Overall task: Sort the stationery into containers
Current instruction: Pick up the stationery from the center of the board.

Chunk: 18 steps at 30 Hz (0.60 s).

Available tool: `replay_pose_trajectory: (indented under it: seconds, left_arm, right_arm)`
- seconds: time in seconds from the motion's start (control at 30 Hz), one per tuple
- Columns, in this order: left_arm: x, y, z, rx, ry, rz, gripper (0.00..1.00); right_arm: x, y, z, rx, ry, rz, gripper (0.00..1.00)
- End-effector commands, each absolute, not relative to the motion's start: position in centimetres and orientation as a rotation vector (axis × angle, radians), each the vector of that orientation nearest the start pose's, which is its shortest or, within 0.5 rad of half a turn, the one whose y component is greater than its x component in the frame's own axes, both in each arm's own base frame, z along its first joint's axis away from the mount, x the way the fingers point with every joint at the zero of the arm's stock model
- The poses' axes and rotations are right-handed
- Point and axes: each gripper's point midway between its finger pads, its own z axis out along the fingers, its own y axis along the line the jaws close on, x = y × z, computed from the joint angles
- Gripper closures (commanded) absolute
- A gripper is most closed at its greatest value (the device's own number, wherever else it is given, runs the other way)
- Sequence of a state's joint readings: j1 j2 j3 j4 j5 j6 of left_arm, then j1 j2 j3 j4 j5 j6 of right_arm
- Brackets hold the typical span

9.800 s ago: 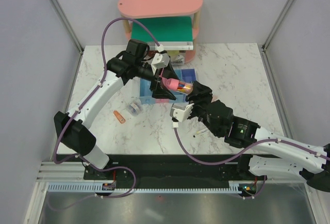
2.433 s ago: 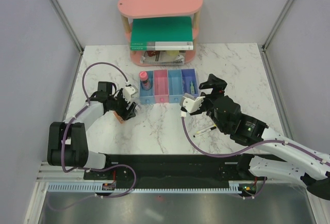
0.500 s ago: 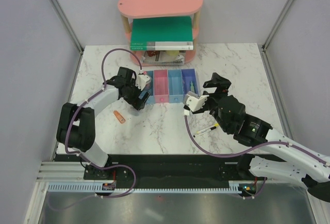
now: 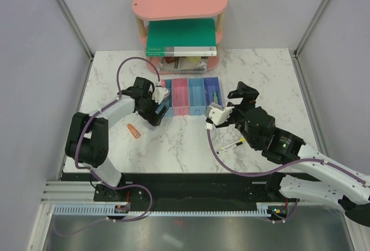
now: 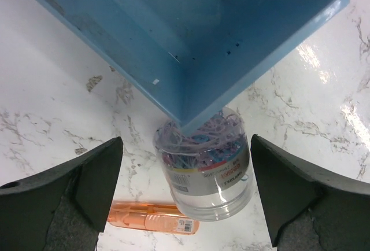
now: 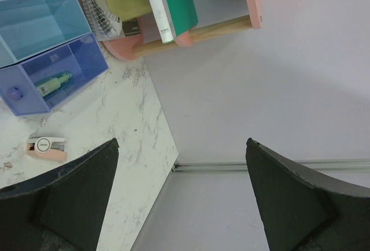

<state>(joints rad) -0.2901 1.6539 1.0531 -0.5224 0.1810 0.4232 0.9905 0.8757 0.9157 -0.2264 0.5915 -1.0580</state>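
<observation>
The row of four bins stands mid-table. My left gripper is open at the near corner of the left blue bin. In its wrist view the gripper has the clear jar of rubber bands lying between its fingers, partly hidden under that corner. The orange piece lies beside the jar and also shows in the top view. The green piece lies in the purple-blue bin. The pale pink piece and the pen lie on the table. My right gripper is open and empty.
The pink oval shelf stands behind the bins with the green book and notebooks on it. Grey walls close the table on the left, right and back. The table's right edge shows in the right wrist view.
My left gripper has come from the left side of the table to the left blue bin's near corner. Over the last half second it barely shifted. The right arm is still.
</observation>
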Motion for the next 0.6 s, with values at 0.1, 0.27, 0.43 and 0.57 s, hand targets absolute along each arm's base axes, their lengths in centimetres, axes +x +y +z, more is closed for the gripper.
replay_pose_trajectory:
  seconds: [0.1, 0.27, 0.43, 0.57]
  left_arm:
    - [30.6, -11.4, 4.2, 1.043, 2.539, -0.254, 0.03]
    - [29.9, -11.1, 4.3, 1.061, 2.537, -0.25, 0.03]
    - [29.5, -11.1, 3.8, 1.072, 2.545, -0.262, 0.04]
    - [29.6, -11.1, 3.3, 1.069, 2.547, -0.259, 0.09]
  right_arm:
    - [26.4, 16.7, 33.5, -1.198, 1.261, -0.551, 0.02]
    - [26.4, 16.9, 33.7, -1.197, 1.258, -0.546, 0.02]
    - [26.4, 16.8, 33.9, -1.191, 1.26, -0.548, 0.02]
    - [26.4, 16.7, 33.7, -1.194, 1.262, -0.548, 0.02]
